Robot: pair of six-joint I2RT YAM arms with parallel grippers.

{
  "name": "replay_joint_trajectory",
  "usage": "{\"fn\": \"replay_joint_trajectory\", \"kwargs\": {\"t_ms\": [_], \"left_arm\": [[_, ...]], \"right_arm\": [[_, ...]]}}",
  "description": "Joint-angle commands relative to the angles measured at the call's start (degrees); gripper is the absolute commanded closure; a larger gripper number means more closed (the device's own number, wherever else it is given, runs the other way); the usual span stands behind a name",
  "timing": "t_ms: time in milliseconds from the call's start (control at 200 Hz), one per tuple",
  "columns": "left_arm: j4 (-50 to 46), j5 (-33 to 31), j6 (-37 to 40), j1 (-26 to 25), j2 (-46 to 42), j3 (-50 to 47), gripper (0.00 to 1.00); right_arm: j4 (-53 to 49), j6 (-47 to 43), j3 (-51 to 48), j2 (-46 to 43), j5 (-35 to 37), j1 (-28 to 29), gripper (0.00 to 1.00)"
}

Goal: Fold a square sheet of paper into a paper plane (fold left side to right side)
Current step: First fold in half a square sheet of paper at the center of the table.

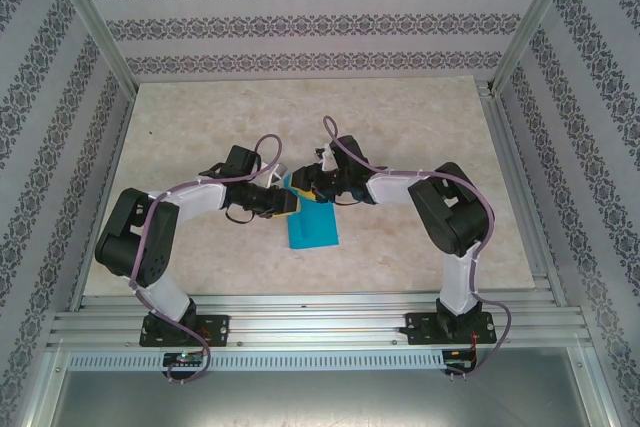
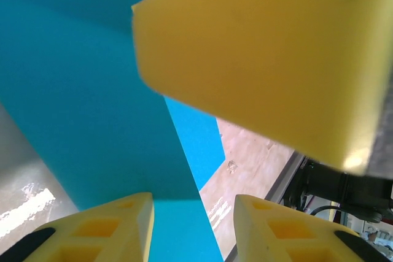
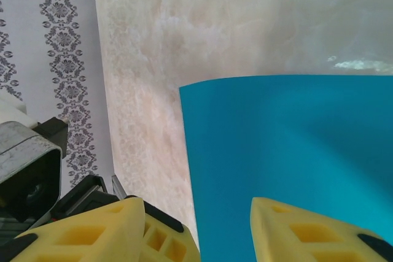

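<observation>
The cyan-blue sheet of paper (image 1: 314,225) lies on the marble-patterned table, just in front of both grippers. My left gripper (image 1: 285,203) and right gripper (image 1: 306,187) meet over its far left corner. In the left wrist view the left gripper (image 2: 193,204) stands open over the paper (image 2: 80,90), where a darker layer ends in a slanted edge over a brighter strip. The right gripper's yellow finger (image 2: 258,53) looms close above it. In the right wrist view the right gripper (image 3: 195,204) is open and straddles the paper's (image 3: 288,139) straight left edge.
The table (image 1: 200,127) is bare around the paper. Patterned walls and aluminium posts (image 1: 95,22) close it in on three sides, and rails (image 1: 320,322) run along the near edge. Part of the left arm's wrist (image 3: 24,170) sits close beside the right gripper.
</observation>
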Motion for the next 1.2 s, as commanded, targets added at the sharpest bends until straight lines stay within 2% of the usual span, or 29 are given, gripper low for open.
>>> {"fn": "replay_joint_trajectory", "kwargs": {"t_ms": [0,155,335,410,624,804,994,1194], "left_arm": [[2.57,1.14,-0.26,-0.8,0.39,0.61,0.6],[2.61,1.06,-0.3,-0.86,0.37,0.58,0.6],[2.47,0.58,-0.42,-0.87,-0.98,0.35,0.58],[1.76,-0.37,-0.33,-0.87,-2.85,0.27,0.57],[-1.5,-6.32,-1.66,-0.52,-9.5,-0.76,0.5],[-3.86,-15.86,-5.48,-1.11,-11.99,-3.98,0.45],[2.68,-16.93,-11.1,-3.53,-9.56,-7.86,0.42],[5.14,-19.27,-14.34,-6.07,-5.3,-6.13,0.4]], "right_arm": [[2.09,0.87,1.96,1.65,-1.21,0.91,0.55],[0.86,0.33,1.7,1.71,-0.27,0.93,0.69],[-2.54,-2.3,1.42,0.3,1.01,0.44,0.93],[-4.47,-3.75,1.31,-0.45,1.58,-0.02,1.0],[-11.17,-9.18,1.9,-2.38,3.51,-1.64,1.0],[-14.42,-12.34,1.97,-3.22,4.06,-3.6,1.0],[-16.27,-14.53,1.83,-3.76,3.81,-5.04,1.0],[-17.75,-15.73,1.68,-3.81,3.92,-5.44,1.0]]}}
